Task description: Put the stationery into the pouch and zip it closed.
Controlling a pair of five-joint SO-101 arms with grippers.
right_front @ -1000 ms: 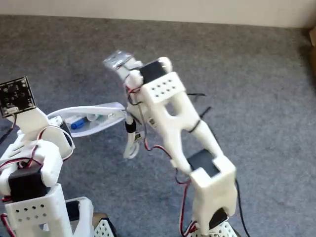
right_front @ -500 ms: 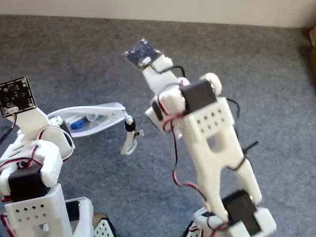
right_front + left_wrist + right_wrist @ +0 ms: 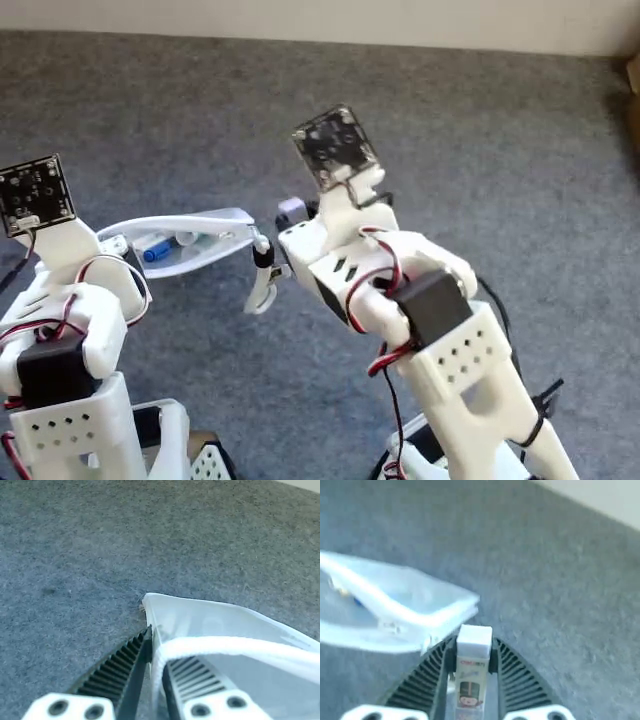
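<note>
A translucent white pouch (image 3: 190, 235) is held off the grey carpet with its mouth open, and a blue item (image 3: 157, 250) lies inside. My left gripper (image 3: 152, 641) is shut on the pouch (image 3: 215, 625) rim at its left end (image 3: 115, 245). My right gripper (image 3: 472, 642) is shut on a small white eraser (image 3: 472, 666) with a printed sleeve. It sits just off the right end of the pouch (image 3: 395, 600). In the high view the right gripper (image 3: 288, 218) is by that end. A small black-and-white tab (image 3: 262, 285) hangs there.
Grey carpet (image 3: 500, 150) runs all around, with open floor behind and to the right of the arms. A pale wall base (image 3: 400, 20) lines the far edge. A brown object (image 3: 635, 100) shows at the right border.
The right arm has swung: its gripper rose and its wrist camera moved right. The pouch and left arm stayed put.
</note>
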